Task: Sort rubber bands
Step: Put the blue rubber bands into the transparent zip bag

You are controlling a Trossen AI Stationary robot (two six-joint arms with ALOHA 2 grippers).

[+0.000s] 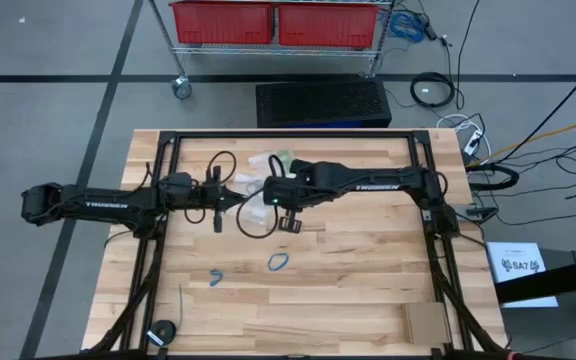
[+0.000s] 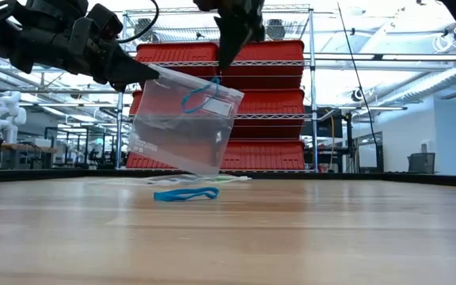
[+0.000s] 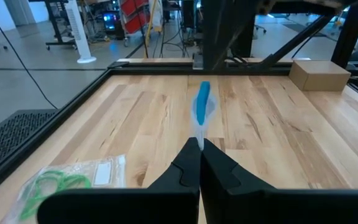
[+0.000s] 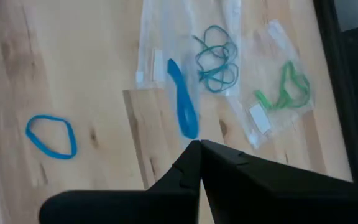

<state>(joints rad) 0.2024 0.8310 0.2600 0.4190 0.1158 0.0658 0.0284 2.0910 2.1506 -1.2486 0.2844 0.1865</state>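
Note:
My left gripper (image 2: 125,70) is shut on a clear zip bag (image 2: 184,127) held up over the table's middle. My right gripper (image 2: 226,55) points down over the bag's top edge, shut on a bright blue rubber band (image 2: 200,95). Two more blue bands (image 1: 279,262) (image 1: 216,278) lie flat on the wood nearer the near edge. Under the grippers lie one bag with teal bands (image 4: 216,59) and one with light green bands (image 4: 284,90). My left gripper pinches the bag's upper corner (image 2: 153,74) between its two fingers, coming level from the table's left. The bag hangs tilted below that corner, and its edge (image 3: 197,130) runs out from the fingertips. My right gripper pinches one end of the blue band (image 4: 188,127) from above, fingers pointing down. The band hangs slack below the fingertips at the bag's top edge; whether it is inside the bag I cannot tell.
A cardboard box (image 1: 426,322) sits at the near right corner and a black round object (image 1: 163,332) at the near left. A black cable loop (image 1: 256,222) hangs from my right arm's wrist. A dark frame (image 1: 168,150) runs around the table's edges.

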